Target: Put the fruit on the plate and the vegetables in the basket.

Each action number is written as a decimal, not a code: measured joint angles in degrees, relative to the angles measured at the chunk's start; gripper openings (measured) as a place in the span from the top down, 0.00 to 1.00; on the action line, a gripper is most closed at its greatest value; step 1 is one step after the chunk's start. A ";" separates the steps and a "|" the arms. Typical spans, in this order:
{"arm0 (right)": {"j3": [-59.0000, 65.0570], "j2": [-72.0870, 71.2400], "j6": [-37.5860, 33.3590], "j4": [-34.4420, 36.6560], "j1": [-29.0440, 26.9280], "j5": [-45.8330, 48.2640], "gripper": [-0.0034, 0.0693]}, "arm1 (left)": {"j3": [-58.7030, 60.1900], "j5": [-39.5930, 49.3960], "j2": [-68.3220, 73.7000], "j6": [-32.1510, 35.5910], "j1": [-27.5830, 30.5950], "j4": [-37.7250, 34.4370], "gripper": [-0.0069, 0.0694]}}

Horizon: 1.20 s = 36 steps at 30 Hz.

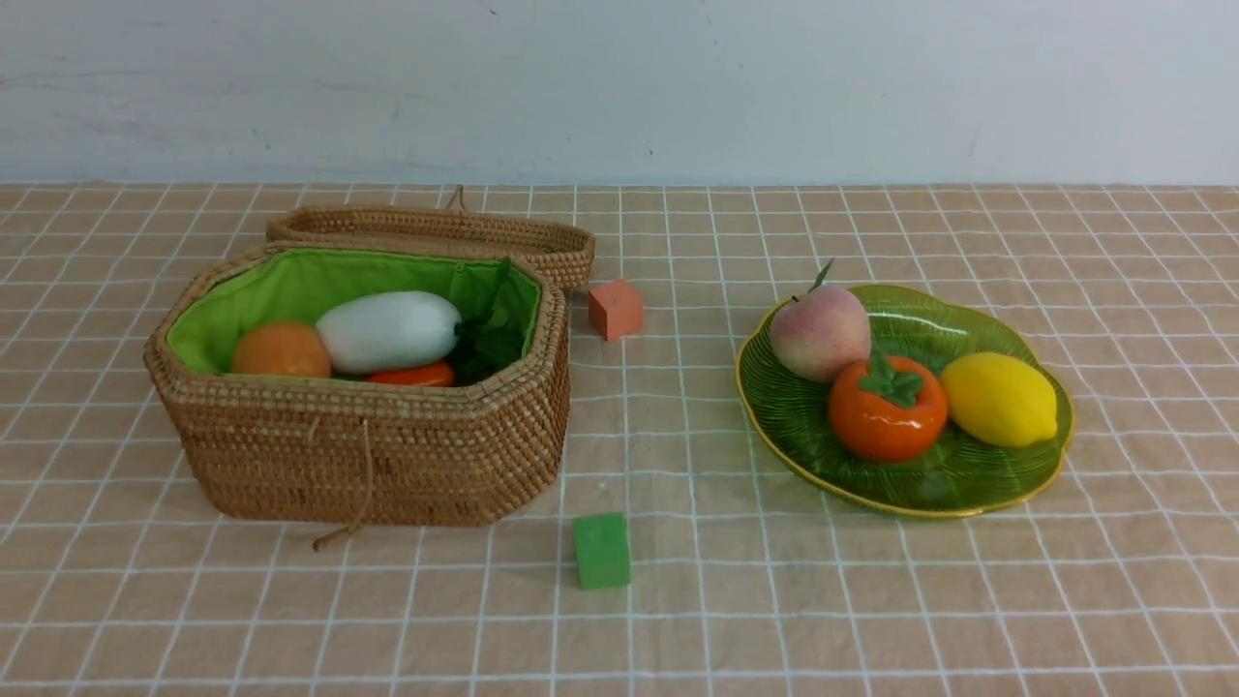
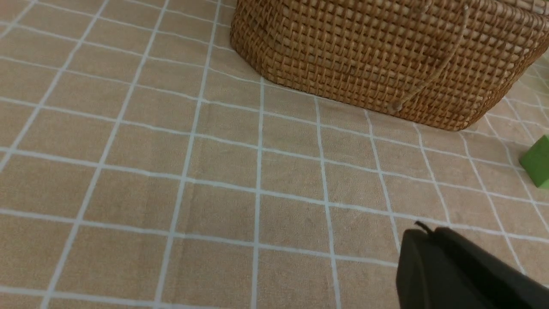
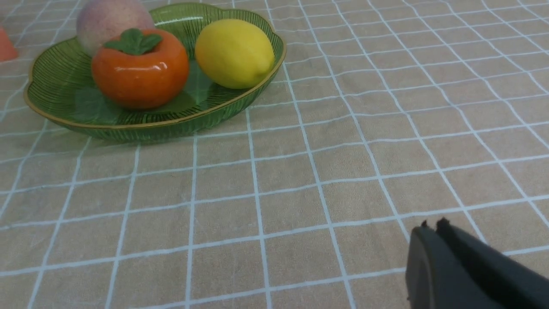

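Observation:
The wicker basket point(image 1: 387, 455) stands open at the left, its wall also showing at the top right of the left wrist view point(image 2: 377, 56). Inside lie a white radish point(image 1: 389, 331), a brown-orange potato point(image 1: 281, 350) and a sliver of orange carrot point(image 1: 414, 376) with dark green leaves. On the green plate point(image 1: 803, 426) at the right sit the peach point(image 1: 820, 332), persimmon point(image 1: 887, 409) and lemon point(image 1: 999, 399); the right wrist view shows the plate point(image 3: 55, 86), the persimmon point(image 3: 140, 71) and the lemon point(image 3: 234, 53). My left gripper point(image 2: 426, 234) and right gripper point(image 3: 431, 229) are both shut and empty, low over the cloth. Neither arm shows in the front view.
An orange cube point(image 1: 616, 309) lies between basket and plate, towards the back. A green cube point(image 1: 601, 551) lies in front of the basket's right corner and also shows in the left wrist view point(image 2: 537, 162). The basket's lid point(image 1: 436, 232) lies open behind it.

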 joint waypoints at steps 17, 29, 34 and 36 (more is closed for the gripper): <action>0.00 0.00 0.00 0.00 0.00 0.00 0.93 | 0.00 -0.21 0.00 -0.24 0.00 0.00 0.93; 0.00 0.00 0.00 0.00 0.00 0.00 0.92 | 0.00 -0.21 0.00 -0.24 0.00 0.00 0.92; 0.00 0.00 0.00 0.00 0.00 0.00 0.91 | 0.00 -0.21 0.00 -0.24 0.00 0.00 0.92; 0.00 0.00 0.00 0.00 0.00 0.00 0.91 | 0.00 -0.21 0.00 -0.24 0.00 0.00 0.92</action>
